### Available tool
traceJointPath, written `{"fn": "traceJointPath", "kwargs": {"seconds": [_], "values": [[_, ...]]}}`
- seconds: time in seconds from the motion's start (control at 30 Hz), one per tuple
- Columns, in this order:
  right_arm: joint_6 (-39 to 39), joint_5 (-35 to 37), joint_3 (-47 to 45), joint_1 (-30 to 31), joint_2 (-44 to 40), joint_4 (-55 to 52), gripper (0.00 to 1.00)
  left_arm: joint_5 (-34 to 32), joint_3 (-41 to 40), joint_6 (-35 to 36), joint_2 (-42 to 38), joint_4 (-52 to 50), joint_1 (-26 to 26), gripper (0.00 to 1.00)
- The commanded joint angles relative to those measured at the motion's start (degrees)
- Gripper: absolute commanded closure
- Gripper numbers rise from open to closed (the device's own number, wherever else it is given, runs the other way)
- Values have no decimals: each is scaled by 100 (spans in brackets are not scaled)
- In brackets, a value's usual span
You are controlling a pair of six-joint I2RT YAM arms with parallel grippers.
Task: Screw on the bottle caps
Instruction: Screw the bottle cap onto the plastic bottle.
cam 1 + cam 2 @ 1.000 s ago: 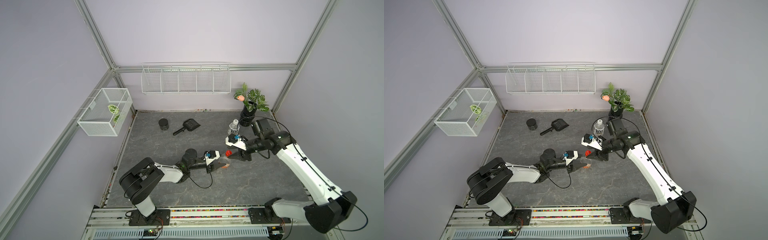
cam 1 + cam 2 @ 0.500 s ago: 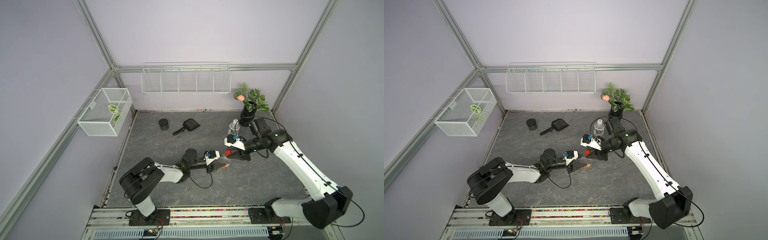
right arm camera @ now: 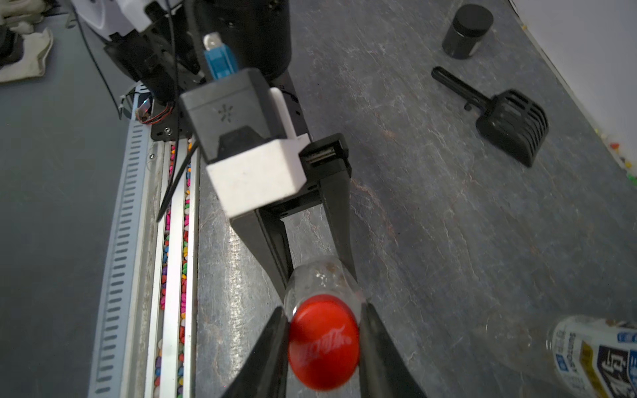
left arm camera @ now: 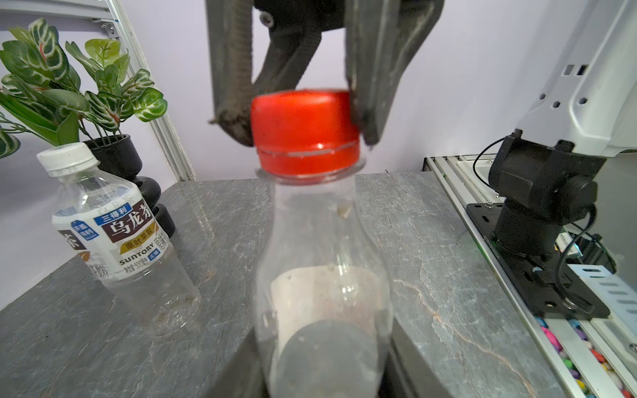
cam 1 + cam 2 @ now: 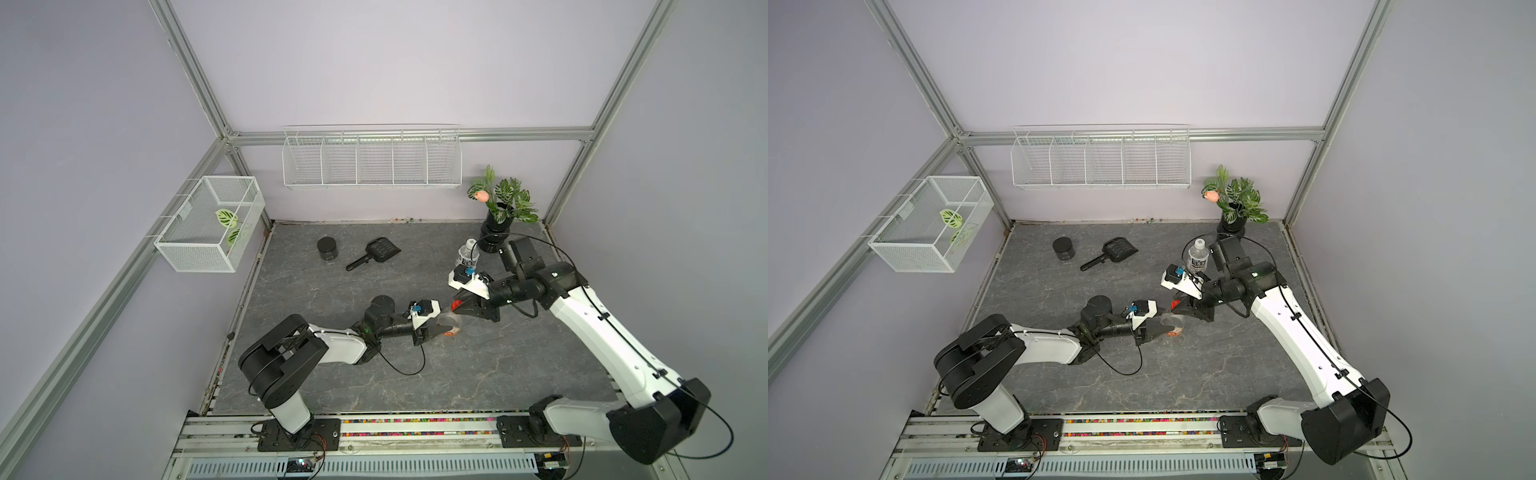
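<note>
Right wrist view looks straight down on the red cap [image 3: 323, 348], which sits between the jaws of my right claw [image 3: 322, 310]. They are narrowed to cap width, with a pad against each side and nothing else held. Directly below the cap is the bottle [image 4: 324, 241], upright, its long axis running up into my right claw. I judge the coming twist must turn about that axis without leaning. Lower down, my left claw [image 3: 315, 268] is clamped on the bottle's body from the side, bracing it against the turn. In the left wrist view the cap's ring rests on the neck collar, but how far it is threaded I cannot tell. Farther off, near the vase [image 4: 113, 155], stands the second bottle [image 4: 113, 234] with a white cap [image 4: 65, 158] on it, well apart from both claws.
</note>
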Motion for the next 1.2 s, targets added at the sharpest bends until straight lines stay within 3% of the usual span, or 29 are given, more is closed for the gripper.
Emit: {"fn": "traceJointPath", "kwargs": {"seconds": [0.0, 0.2, 0.27, 0.37, 0.47, 0.6, 0.7, 0.87, 1.03, 1.17], "values": [[1825, 1885, -299, 523, -82, 157, 100, -93, -51, -97, 103, -200, -14, 55], [5464, 4235, -430, 1606, -97, 508, 100, -529, -107, -196, 55, 108, -14, 55], [6611, 5506, -267, 2152, 71, 164, 100, -723, -140, -194, 33, 183, -15, 55], [7787, 6711, 153, 2735, 579, -609, 100, -899, -206, -217, 4, 324, -9, 56], [8498, 7174, 387, 3024, 969, -977, 100, -1013, -254, -222, -28, 347, -22, 56], [8833, 7433, 256, 3281, 903, -561, 100, -1248, -308, -140, -137, 244, -39, 56], [8423, 7402, -36, 3325, 556, 235, 100, -1394, -294, -67, -183, 65, -38, 56], [6977, 7314, -892, 3321, -317, 1962, 58, -1718, -207, -108, -142, -158, -26, 56], [5663, 6742, -1237, 3161, -843, 2679, 35, -2209, -176, -317, -33, -62, -4, 56], [5424, 5979, -1323, 2680, -1285, 3038, 23, -2207, -15, -476, 187, -22, 164, 56]]}}
